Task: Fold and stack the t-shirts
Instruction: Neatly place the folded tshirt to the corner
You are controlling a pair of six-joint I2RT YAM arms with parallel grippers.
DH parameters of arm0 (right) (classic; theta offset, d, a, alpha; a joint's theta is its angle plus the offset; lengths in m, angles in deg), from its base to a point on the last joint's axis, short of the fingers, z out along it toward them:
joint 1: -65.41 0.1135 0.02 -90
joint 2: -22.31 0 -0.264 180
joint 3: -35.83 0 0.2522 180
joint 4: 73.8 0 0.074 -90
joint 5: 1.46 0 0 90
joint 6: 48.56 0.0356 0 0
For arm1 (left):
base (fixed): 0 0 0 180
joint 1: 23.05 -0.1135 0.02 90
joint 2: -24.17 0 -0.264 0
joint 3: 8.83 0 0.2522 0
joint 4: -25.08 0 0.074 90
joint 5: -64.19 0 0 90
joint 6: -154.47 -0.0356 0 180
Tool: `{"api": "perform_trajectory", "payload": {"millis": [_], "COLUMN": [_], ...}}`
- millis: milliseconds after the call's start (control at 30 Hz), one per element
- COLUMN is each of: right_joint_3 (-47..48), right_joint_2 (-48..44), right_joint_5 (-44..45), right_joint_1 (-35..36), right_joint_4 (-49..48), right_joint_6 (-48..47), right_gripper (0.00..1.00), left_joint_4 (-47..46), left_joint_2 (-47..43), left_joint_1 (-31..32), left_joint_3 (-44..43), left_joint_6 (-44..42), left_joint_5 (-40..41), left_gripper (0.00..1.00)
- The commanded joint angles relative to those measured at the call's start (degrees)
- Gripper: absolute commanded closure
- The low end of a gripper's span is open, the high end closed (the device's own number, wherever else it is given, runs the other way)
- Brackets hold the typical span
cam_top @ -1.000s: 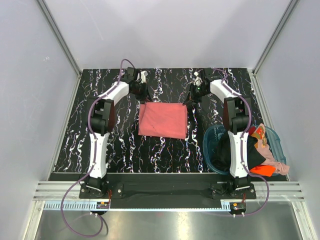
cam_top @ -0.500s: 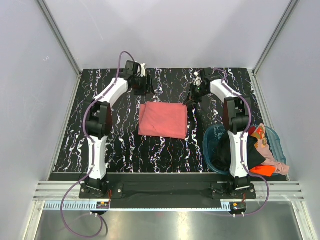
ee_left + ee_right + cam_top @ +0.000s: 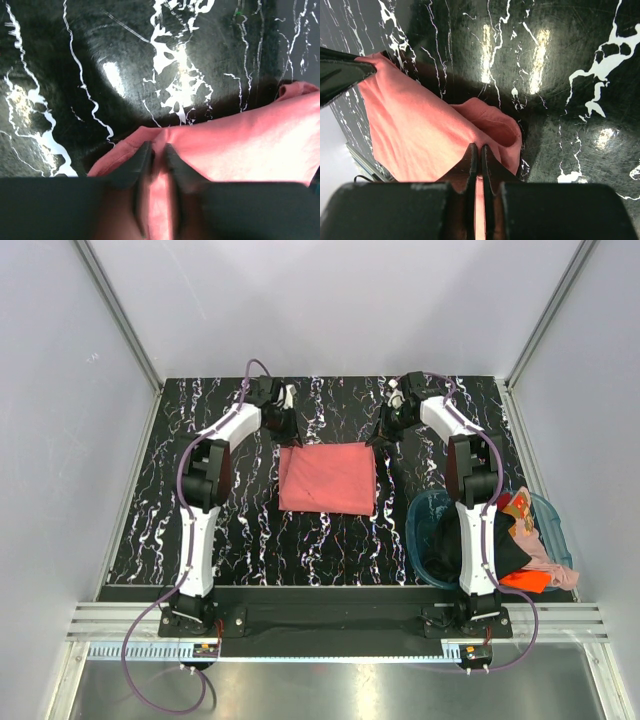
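The left gripper (image 3: 156,150) pinches the far left corner of the salmon-red t-shirt (image 3: 328,478), its jaws nearly together with fabric between them. The right gripper (image 3: 479,150) is pressed together on the far right corner. From both grippers the folded shirt extends flat toward the arm bases.

We see bright, even overhead light, white glare patches on the glossy table (image 3: 540,45), and blurred near edges in both wrist views.
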Motion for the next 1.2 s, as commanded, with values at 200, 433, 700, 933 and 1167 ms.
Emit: {"api": "perform_trajectory", "payload": {"millis": [200, 433, 700, 933, 1167], "right_joint_3": [0.82, -4.10, -3.58, -4.11, -0.68], "right_joint_2": [-2.17, -7.45, -10.79, -14.14, -9.65], "right_joint_5": [1.90, 0.76, -0.29, 0.67, 0.67], "right_joint_1": [0.33, 1.12, 3.14, 3.59, 3.59], "right_joint_4": [1.32, -0.09, 1.05, 1.49, 4.22], "right_joint_6": [-0.40, 0.39, 0.92, 3.03, 2.85], "right_gripper": [1.00, 1.00, 1.00, 1.00, 1.00], "left_joint_4": [-3.04, -2.33, -0.48, -1.20, 1.00], "left_joint_2": [-10.85, -23.50, -29.32, -32.93, -24.50], "left_joint_1": [0.73, 2.40, 2.49, 2.49, 2.23], "left_joint_3": [2.51, 12.79, 18.77, 22.03, 13.78], "left_joint_6": [0.15, 2.61, 4.10, 5.25, 3.14], "left_joint_5": [3.24, 4.73, 9.21, 9.57, 9.83], "left_gripper": [1.00, 1.00, 1.00, 1.00, 1.00]}}
